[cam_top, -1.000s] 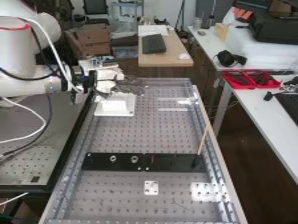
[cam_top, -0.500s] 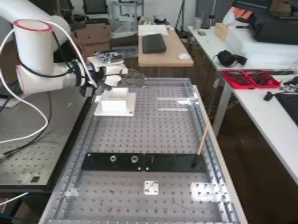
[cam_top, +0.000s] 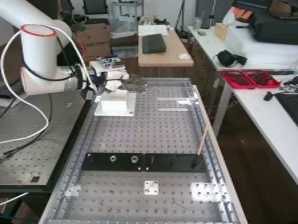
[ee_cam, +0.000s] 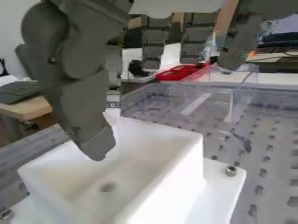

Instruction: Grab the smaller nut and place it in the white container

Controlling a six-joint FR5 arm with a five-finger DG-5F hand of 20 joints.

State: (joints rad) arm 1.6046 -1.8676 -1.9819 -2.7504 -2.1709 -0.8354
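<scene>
Beyond the robot hand (cam_top: 135,84), a wood-topped table (cam_top: 174,50) is set before a pale wall (cam_top: 159,7), with brown cardboard boxes (cam_top: 93,41) stacked beside it. Well apart from the hand, red trays (cam_top: 247,80) are held on a white worktop (cam_top: 261,107).

You can't read any text, label, brand, number or sign in either view.
</scene>
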